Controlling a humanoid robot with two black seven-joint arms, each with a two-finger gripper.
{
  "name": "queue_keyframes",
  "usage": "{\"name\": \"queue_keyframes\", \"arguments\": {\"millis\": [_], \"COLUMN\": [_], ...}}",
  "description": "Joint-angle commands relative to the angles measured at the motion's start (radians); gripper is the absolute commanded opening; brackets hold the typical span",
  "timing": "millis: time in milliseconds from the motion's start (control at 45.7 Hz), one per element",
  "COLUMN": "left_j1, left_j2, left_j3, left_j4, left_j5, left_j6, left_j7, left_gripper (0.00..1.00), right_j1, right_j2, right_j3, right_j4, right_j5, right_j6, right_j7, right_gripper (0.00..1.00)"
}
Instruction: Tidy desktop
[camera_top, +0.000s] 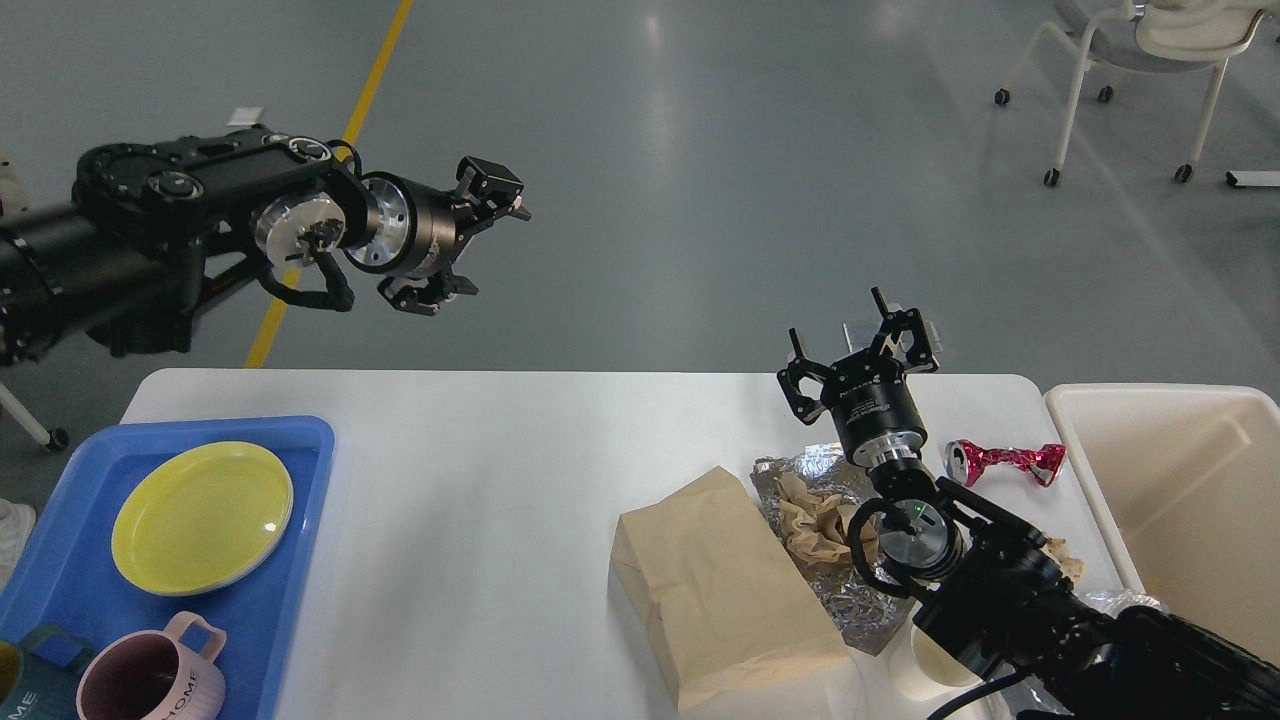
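Note:
The white desktop (480, 470) fills the lower half of the head view. On its right lie a brown paper bag (720, 585), crumpled foil (840, 590) with crumpled brown paper (815, 520) on it, a crushed pink can (1005, 460) and a white cup (925, 665). My right gripper (860, 340) is open and empty above the far edge, behind the foil. My left gripper (470, 235) is open and empty, raised high over the floor beyond the table's far left.
A blue tray (290, 560) at the left holds a yellow plate (200, 515), a pink mug (150, 680) and a dark mug. A beige bin (1180, 490) stands at the table's right end. A chair (1140, 60) stands far back right.

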Motion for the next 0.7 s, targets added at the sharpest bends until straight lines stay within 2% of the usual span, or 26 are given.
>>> {"name": "queue_keyframes", "arguments": {"millis": [0, 109, 175, 284, 350, 416, 525, 569, 678], "left_j1": [0.12, 0.267, 0.307, 0.318, 0.321, 0.346, 0.383, 0.426, 0.455], "left_j2": [0.004, 0.006, 0.018, 0.034, 0.037, 0.044, 0.086, 0.089, 0.089], "left_j3": [-0.244, -0.413, -0.482, -0.49, -0.49, -0.491, -0.493, -0.5, -0.526], "left_j4": [0.066, 0.155, 0.186, 0.264, 0.307, 0.322, 0.348, 0.357, 0.362], "left_j5": [0.002, 0.003, 0.003, 0.015, 0.045, 0.068, 0.065, 0.063, 0.06], "left_j6": [0.012, 0.002, 0.002, 0.004, 0.001, -0.001, 0.01, -0.001, -0.002], "left_j7": [-0.002, -0.001, -0.001, -0.002, -0.021, -0.085, -0.26, -0.317, -0.401], "left_gripper": [0.97, 0.97, 0.97, 0.97, 0.97, 0.97, 0.97, 0.97, 0.97], "right_j1": [-0.001, -0.001, -0.001, -0.001, -0.001, -0.001, -0.001, -0.001, -0.001], "right_j2": [0.0, 0.0, 0.0, 0.0, 0.0, 0.0, 0.0, 0.0, 0.0], "right_j3": [0.0, 0.0, 0.0, 0.0, 0.0, 0.0, 0.0, 0.0, 0.0], "right_j4": [0.0, 0.001, 0.001, 0.001, 0.0, 0.0, 0.0, 0.001, 0.001], "right_j5": [0.0, 0.0, 0.0, 0.0, 0.0, 0.0, 0.0, 0.0, 0.0], "right_j6": [0.0, 0.0, 0.0, 0.0, 0.0, 0.0, 0.0, 0.0, 0.0], "right_j7": [0.0, 0.0, 0.0, 0.0, 0.0, 0.0, 0.0, 0.0, 0.0], "right_gripper": [1.0, 1.0, 1.0, 1.0, 1.0, 1.0, 1.0, 1.0, 1.0]}}
